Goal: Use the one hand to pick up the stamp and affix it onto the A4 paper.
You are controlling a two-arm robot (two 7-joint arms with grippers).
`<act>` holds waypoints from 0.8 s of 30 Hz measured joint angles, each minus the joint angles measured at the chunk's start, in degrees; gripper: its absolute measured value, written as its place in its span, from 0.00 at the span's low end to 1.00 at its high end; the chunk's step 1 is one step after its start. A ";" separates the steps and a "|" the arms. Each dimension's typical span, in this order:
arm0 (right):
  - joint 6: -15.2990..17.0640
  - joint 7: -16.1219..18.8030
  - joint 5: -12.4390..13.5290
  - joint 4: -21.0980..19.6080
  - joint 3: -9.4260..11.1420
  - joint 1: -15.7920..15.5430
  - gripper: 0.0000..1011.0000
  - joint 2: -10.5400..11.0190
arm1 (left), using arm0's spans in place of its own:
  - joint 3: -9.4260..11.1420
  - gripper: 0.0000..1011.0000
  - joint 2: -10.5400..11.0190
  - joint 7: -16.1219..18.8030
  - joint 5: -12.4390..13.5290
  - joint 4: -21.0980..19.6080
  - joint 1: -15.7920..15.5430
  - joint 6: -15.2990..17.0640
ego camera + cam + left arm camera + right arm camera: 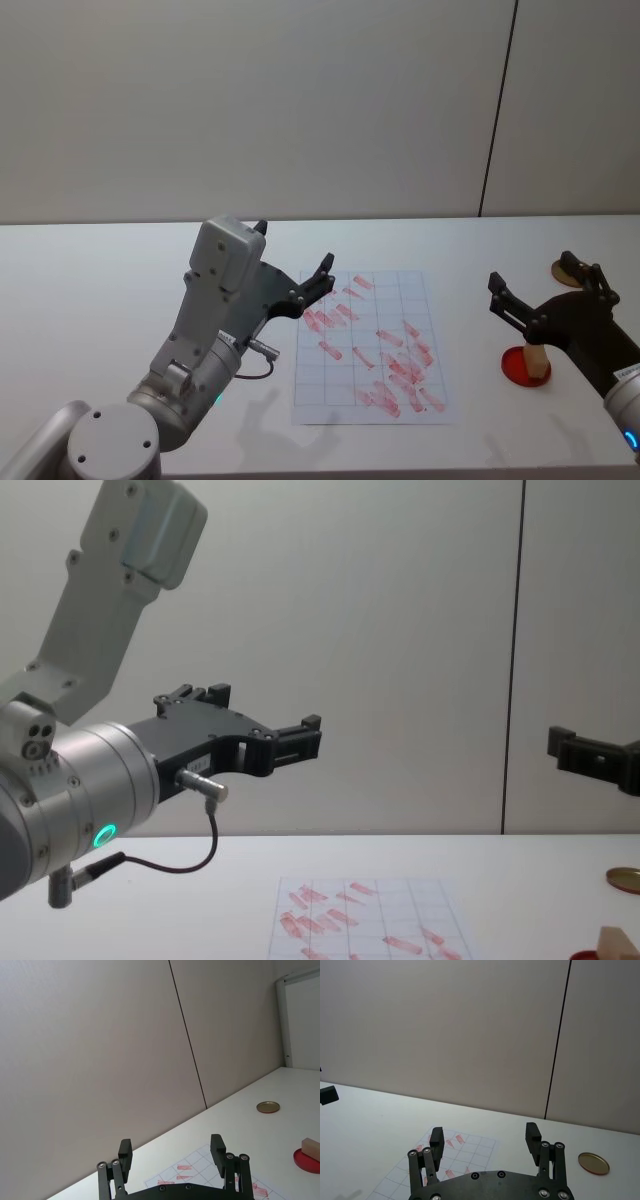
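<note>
Left arm (pixel 200 340), silver with a green ring, stands closest, at the left front of the table (pixel 100 300). Left gripper (pixel 292 248) is raised off the surface beside the left edge of the paper (pixel 370 345), jaws spread wide and empty. Judged idle: held aside so the sheet is open to the other arm.

Paper lies flat at mid-table, gridded, with red marks running from its far left to its near right; some squares are bare.

Stamp (pixel 537 360), a pale wooden block, stands on the red disc (pixel 518 368) just right of the paper and apart from it, presumably resting on its ink pad.

Right gripper (pixel 533 275), on the arm with the blue ring, hovers above the stamp, jaws wide, holding nothing and not touching it. Pickup not yet made.

Gold disc (pixel 593 1163) lies farther back on the right, well apart from the paper; likely the pad's lid, and no obstruction. Nothing lies between stamp and paper.

Plain wall (pixel 300 100) stands behind
</note>
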 joint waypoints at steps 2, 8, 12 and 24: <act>0.01 0.00 -0.03 0.01 0.01 0.06 0.99 -0.04 | 0.00 0.98 0.00 0.00 0.00 0.00 0.00 0.00; 0.59 -0.37 -0.74 0.55 0.05 0.75 0.99 -0.46 | 0.00 0.98 0.01 0.00 0.00 0.00 0.00 0.00; 1.66 -1.23 -1.27 1.06 0.08 1.32 0.99 -0.87 | 0.00 0.98 0.00 0.00 0.00 0.00 0.00 0.00; 6.95 -5.23 -2.62 3.87 0.26 3.26 0.99 -2.44 | 0.00 0.98 0.00 0.00 0.00 0.00 0.00 0.00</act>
